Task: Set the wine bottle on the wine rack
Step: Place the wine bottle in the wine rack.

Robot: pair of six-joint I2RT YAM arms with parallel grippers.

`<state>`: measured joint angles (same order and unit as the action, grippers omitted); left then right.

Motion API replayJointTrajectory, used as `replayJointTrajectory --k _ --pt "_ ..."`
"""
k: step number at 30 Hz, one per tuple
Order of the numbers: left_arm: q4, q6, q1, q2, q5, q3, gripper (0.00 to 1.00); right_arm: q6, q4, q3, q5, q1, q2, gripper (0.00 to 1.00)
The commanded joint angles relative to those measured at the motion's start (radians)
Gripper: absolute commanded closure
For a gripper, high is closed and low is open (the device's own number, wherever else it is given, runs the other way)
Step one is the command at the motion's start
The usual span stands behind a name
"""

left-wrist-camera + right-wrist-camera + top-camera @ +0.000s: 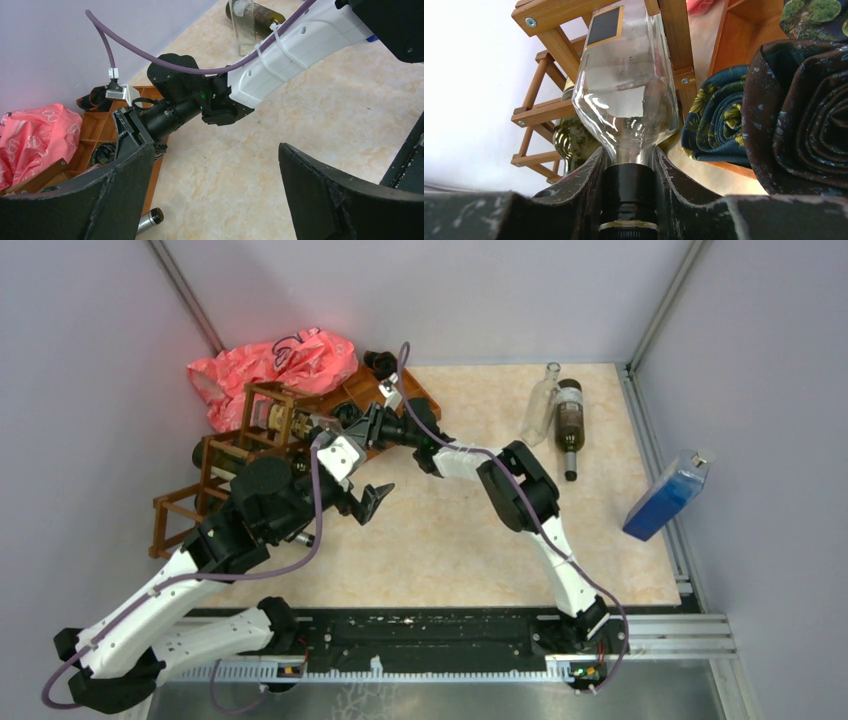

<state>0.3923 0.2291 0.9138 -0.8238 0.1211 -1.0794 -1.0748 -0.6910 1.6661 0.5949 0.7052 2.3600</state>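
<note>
Near left, the left arm slants up from its base, its pincer (214, 152) spread wide over bare bench (450, 540), with open room to its right. The right arm folds at the elbow and reaches left. Its pincer (629, 160) is clamped on the neck of the wine bottle (624, 95), whose body lies among the wine rack (549, 15) slats by the left wall. A dark bottle (568, 418) lies far right.
</note>
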Motion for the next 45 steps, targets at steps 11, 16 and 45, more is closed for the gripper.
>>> replayJointTrajectory --k 11,16,45 --pt "-0.022 0.003 -0.003 0.003 -0.020 -0.015 0.01 -0.028 -0.293 0.155 -0.076 0.029 0.011 1.00" --pt "-0.029 0.000 -0.003 0.008 -0.026 -0.005 0.01 0.016 -0.188 0.199 -0.116 0.040 0.016 1.00" --pt "-0.075 -0.123 -0.003 0.058 -0.174 0.037 0.01 0.234 0.290 0.315 -0.118 0.057 0.024 0.21"
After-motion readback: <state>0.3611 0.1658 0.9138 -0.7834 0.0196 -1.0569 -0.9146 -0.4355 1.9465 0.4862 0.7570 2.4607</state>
